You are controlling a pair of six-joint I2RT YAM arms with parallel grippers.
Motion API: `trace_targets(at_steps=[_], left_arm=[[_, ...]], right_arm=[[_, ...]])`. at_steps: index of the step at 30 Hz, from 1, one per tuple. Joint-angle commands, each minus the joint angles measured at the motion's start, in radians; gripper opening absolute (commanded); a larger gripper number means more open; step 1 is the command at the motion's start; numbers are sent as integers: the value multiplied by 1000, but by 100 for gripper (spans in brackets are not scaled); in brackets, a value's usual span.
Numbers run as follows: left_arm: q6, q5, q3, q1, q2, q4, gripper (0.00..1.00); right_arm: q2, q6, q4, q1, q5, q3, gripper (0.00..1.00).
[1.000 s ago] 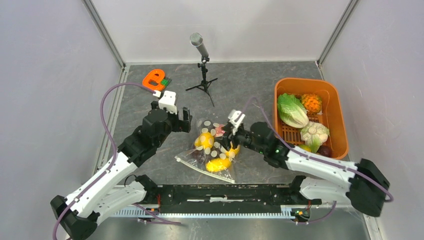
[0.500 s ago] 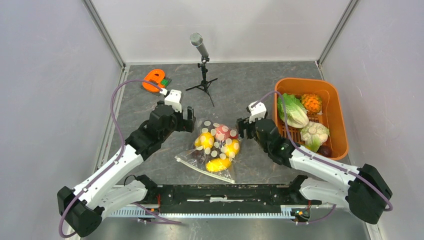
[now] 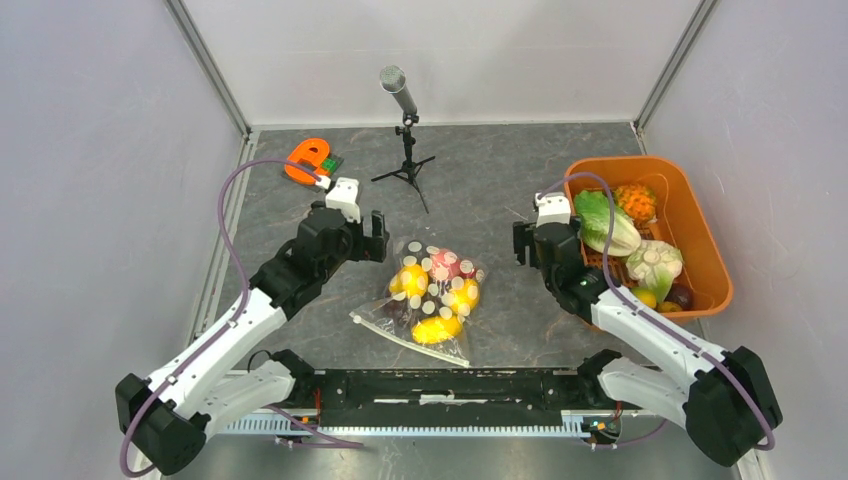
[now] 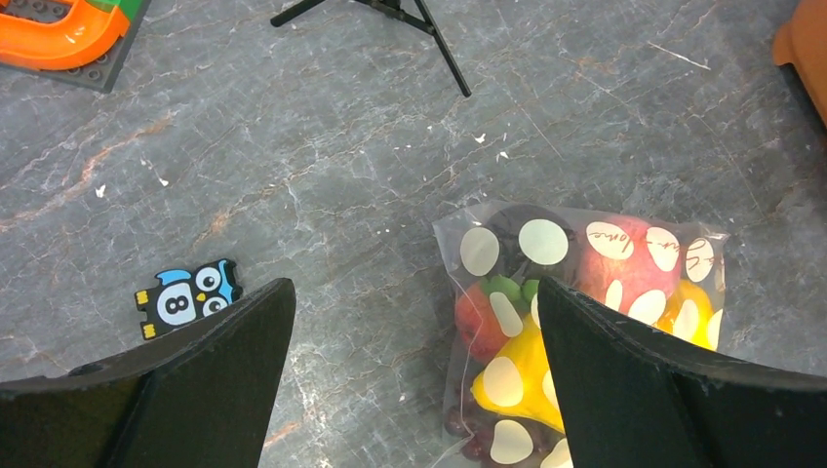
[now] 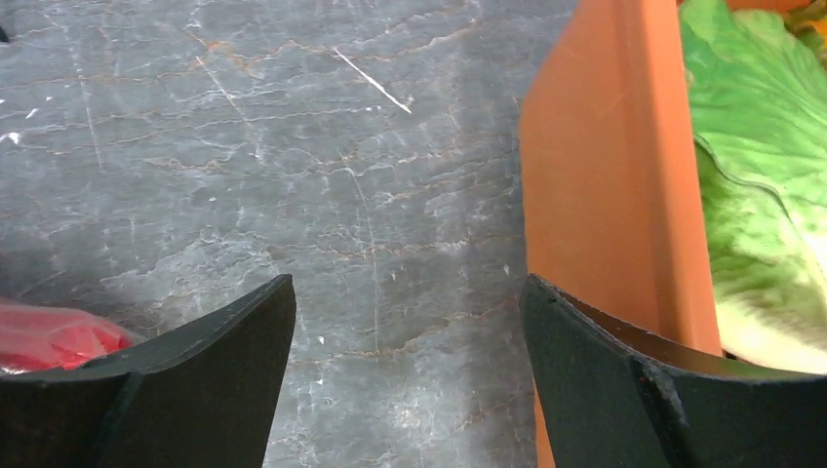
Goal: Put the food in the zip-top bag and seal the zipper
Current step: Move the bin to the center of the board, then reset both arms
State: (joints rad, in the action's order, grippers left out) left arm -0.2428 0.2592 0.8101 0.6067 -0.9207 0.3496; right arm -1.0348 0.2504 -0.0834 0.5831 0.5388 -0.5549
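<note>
Zip-top bag (image 4: 585,263) is lying half hidden behind the wide-open, empty left gripper (image 4: 412,288), zipper (image 3: 400,338) showing only overhead; right gripper (image 5: 408,283) is gaping empty too.

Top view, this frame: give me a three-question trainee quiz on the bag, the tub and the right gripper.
1. Fill in: most food visible in the bag is coloured ___.
2. True or false: the right gripper holds food.
3. The lettuce lies: A in the bag, B in the tub, C outside both.
Key: 1 yellow; 2 false, it is open and empty; 3 B.
</note>
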Motion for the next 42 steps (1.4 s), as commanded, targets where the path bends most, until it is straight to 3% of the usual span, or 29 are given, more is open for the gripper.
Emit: trace_targets(at_steps=[1,4,8,14,19,26,34,42], left_arm=[[-53,-5,13,-20,-20,-30,100],[-58,-15,43,-49,-37,-10,100],[-69,-39,57,-116,-38,2,100],[-147,-151,87,-276,-69,12,100],[-261,-142,123,-379,-29,74,100],[-285,-45,159,-380,6,147,100],[-312,-4,133,-379,35,141,100],[-313,-1,147,-379,26,118,100]], right_arm=[[40,-115,113,-26,-282,-34,89],[28,-123,231,-26,-535,-15,95],[4,-126,227,-26,-536,-57,98],[34,-162,201,-26,-442,-118,98],[-1,-185,21,-57,-209,-283,98],[45,-119,32,-236,-276,-261,98],[163,-61,146,-243,-340,-109,98],[160,-45,181,-243,-493,-68,98]])
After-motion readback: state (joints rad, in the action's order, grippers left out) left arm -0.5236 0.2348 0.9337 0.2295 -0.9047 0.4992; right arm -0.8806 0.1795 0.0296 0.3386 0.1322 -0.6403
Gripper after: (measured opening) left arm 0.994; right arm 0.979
